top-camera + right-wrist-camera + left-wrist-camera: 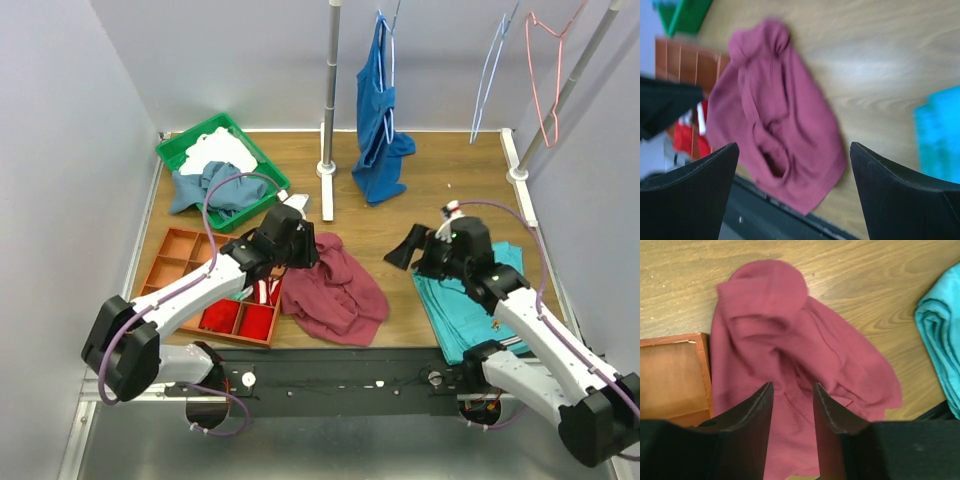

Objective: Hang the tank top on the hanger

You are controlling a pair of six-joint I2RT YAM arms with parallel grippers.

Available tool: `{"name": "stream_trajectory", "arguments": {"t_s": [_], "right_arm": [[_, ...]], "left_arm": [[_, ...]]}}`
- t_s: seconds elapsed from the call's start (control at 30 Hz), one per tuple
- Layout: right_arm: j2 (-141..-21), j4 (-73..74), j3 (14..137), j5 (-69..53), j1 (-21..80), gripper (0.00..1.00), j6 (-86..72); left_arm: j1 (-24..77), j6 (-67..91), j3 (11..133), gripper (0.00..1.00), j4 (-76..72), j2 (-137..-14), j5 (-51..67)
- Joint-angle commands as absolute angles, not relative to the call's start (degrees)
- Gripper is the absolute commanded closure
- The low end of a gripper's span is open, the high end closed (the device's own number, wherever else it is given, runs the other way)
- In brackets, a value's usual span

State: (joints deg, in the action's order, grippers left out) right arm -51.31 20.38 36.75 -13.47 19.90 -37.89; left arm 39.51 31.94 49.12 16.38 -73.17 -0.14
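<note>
Clearly early on, the maroon tank top [335,290] lies crumpled on the table [440,190], well apart from the pale hanger [488,80] dangling bare at the back, while the left gripper [792,387] hovers partly spread over it and the right gripper [793,147] gapes empty.

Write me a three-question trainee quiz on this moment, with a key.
1. True or false: the tank top is hanging on the pale hanger.
2. Which garment is hanging on a hanger at the back? A. the tank top. B. the royal-blue top. C. neither.
3. Short answer: how do the jaws of the right gripper stand, and what do they hold?

Key:
1. False. It lies crumpled on the table, and the pale hanger is bare.
2. B.
3. Wide open, holding nothing.
</note>
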Motion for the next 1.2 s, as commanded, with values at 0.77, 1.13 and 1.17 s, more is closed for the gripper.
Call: {"name": "stream_trajectory", "arguments": {"t_s": [0.77, 1.13, 1.17], "right_arm": [[-51.94, 17.05, 27.86, -6.24, 39.1, 0.0, -45.79], [-64.23, 12.31, 34.89, -0.53, 52.45, 0.1, -46.14], [-65.21, 12.04, 35.5, -0.27, 53.25, 0.12, -46.14]], "left_arm": [[51.24, 25.22, 65.3, 0.66, 28.65, -97.29, -8.07], [45.19, 27.77, 66.01, 1.0, 29.18, -86.67, -7.92], [44.57, 27.86, 65.92, 1.0, 29.09, -86.23, -7.39]]}}
